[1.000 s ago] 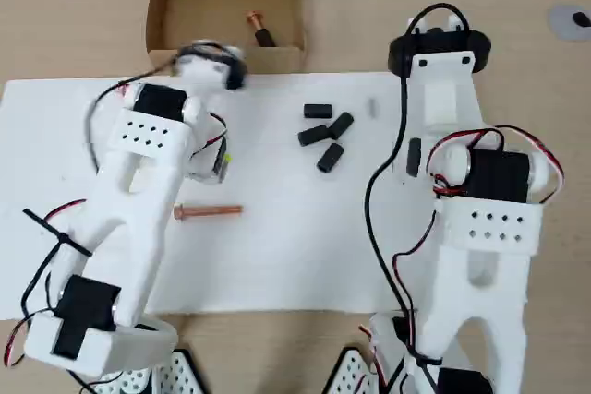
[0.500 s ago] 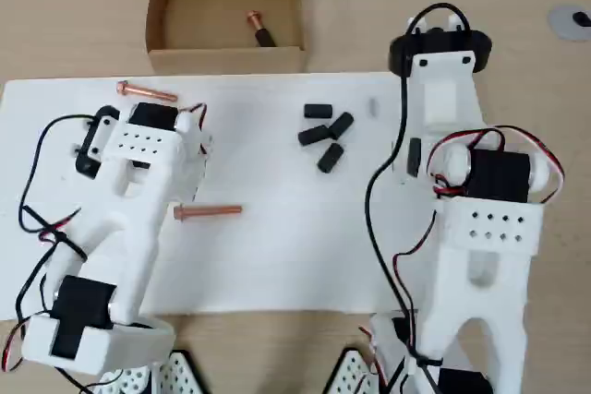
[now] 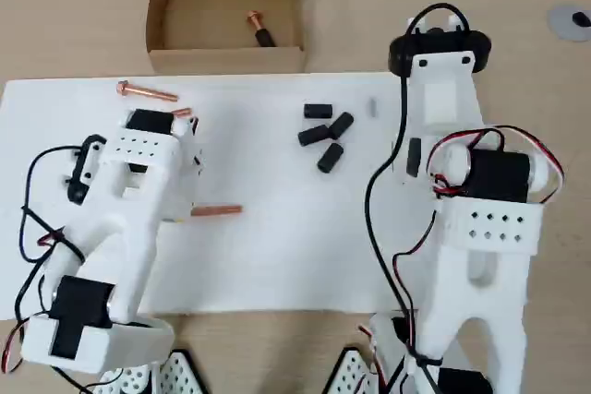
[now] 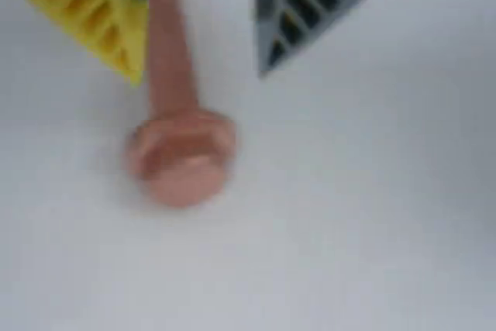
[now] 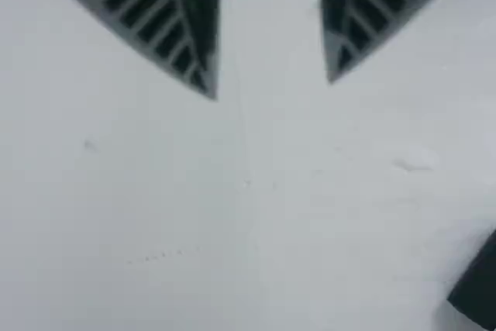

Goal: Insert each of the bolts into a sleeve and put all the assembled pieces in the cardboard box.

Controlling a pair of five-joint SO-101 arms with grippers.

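Left fingers (image 4: 310, 5) spread astride 1 bolt (image 4: 182, 156); right fingers (image 5: 155, 13) spread too
Shaft sits nearer the yellow tip (image 4: 116, 44); centre it, then pinch.

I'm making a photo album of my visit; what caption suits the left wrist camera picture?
Open left gripper straddling a copper bolt lying on the white sheet.

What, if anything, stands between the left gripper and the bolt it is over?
Nothing visible does: the bolt lies bare on the white sheet, its shaft between the open fingers of the left gripper.
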